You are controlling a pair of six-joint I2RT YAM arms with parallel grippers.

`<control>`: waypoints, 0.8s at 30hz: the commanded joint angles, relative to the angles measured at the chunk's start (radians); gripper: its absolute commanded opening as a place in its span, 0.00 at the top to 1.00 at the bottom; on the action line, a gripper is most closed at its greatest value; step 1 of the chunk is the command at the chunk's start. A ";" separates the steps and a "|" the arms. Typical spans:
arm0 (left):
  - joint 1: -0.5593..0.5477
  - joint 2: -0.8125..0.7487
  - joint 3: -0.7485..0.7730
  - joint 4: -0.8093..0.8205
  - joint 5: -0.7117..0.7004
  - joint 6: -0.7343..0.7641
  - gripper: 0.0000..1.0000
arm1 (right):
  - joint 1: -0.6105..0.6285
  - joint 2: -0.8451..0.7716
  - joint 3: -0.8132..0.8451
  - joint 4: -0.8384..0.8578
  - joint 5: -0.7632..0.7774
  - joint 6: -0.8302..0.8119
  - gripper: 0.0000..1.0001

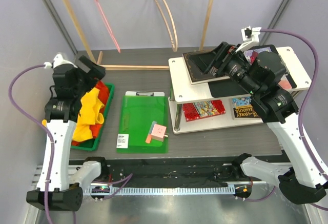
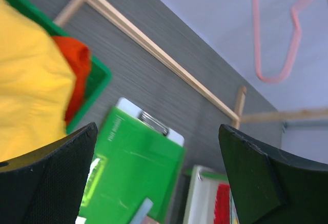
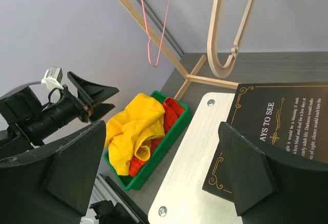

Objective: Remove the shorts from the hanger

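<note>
Both shorts (image 1: 88, 112) fill a green bin (image 1: 86, 146) on grey tabletop (image 1: 143, 78).

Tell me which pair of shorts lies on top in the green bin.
The yellow shorts: they lie draped over the orange-red shorts, which show only along the green bin's edges.

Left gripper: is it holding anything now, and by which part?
Nothing. The left gripper stands open with nothing between its jaws; the yellow shorts lie in the green bin.
</note>
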 commanded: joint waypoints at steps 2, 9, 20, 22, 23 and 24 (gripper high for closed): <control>-0.248 -0.021 0.025 0.074 0.046 0.035 0.00 | 0.006 -0.057 -0.018 -0.001 -0.055 0.028 0.04; -0.520 -0.038 -0.018 0.135 0.159 0.101 0.00 | 0.004 -0.215 -0.118 -0.119 -0.140 0.053 0.04; -0.628 -0.222 -0.299 0.270 0.388 0.060 0.00 | 0.006 -0.626 -0.428 -0.205 -0.333 0.206 0.04; -0.628 -0.293 -0.375 0.284 0.411 0.040 0.00 | 0.006 -0.704 -0.510 -0.248 -0.332 0.240 0.03; -0.629 -0.317 -0.401 0.289 0.419 0.034 0.00 | 0.006 -0.735 -0.543 -0.259 -0.322 0.250 0.04; -0.629 -0.337 -0.426 0.292 0.444 0.026 0.00 | 0.004 -0.764 -0.576 -0.268 -0.301 0.264 0.04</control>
